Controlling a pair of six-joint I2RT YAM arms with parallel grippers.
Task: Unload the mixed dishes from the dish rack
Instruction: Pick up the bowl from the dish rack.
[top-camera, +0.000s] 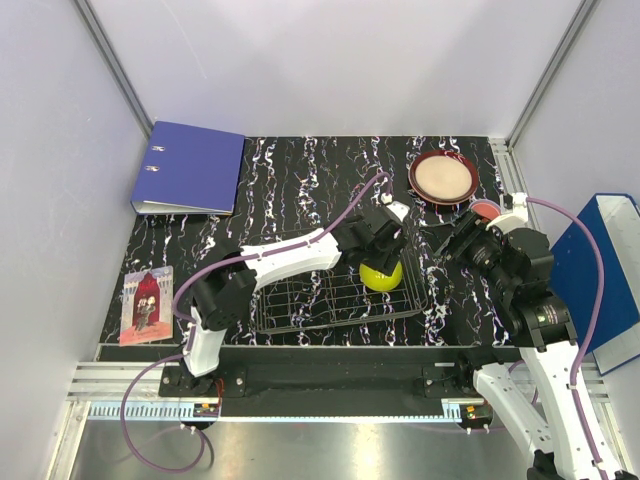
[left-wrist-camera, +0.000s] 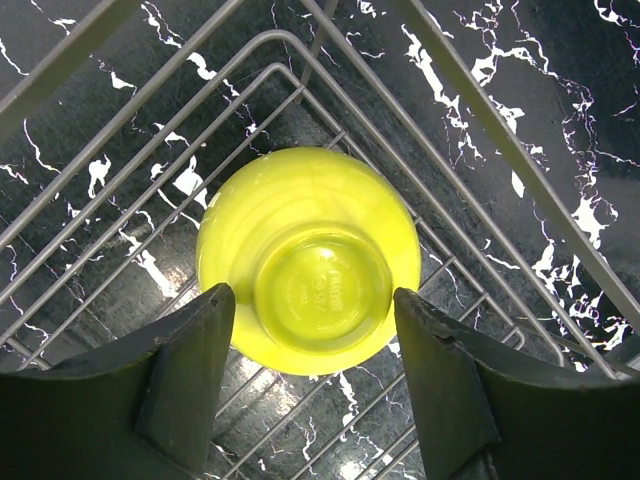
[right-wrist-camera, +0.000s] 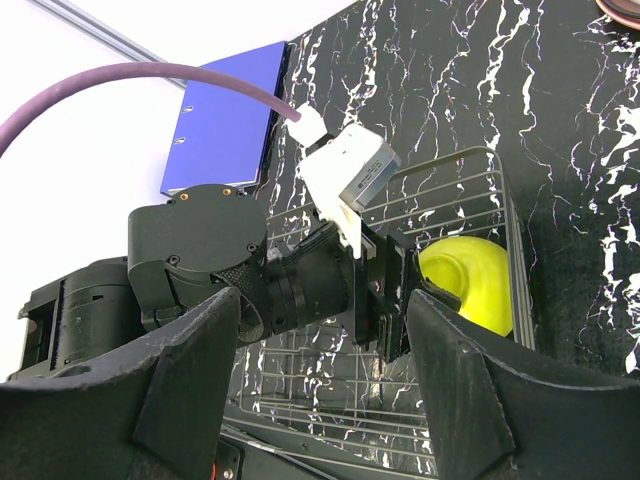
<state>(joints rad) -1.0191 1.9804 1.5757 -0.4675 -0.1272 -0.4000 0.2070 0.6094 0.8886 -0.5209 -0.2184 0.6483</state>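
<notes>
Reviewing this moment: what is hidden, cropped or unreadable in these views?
Top view: the left gripper covers part of the yellow-green bowl.
Left wrist view: fingers flank the bowl's foot; contact cannot be told, and its embossed mark is too faint to read.
Top view: the right arm hides part of a reddish round object, identity unclear.
Right wrist view: a dark-rimmed dish is cut by the top edge.

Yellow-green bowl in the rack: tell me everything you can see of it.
The yellow-green bowl is glossy, round and plastic-looking. It sits upside down, foot ring up, with a small embossed mark on its base. It rests on the wire floor of the dish rack, in a corner at its right end. The left gripper hangs over it, open, a finger on each side; contact cannot be judged.
</notes>
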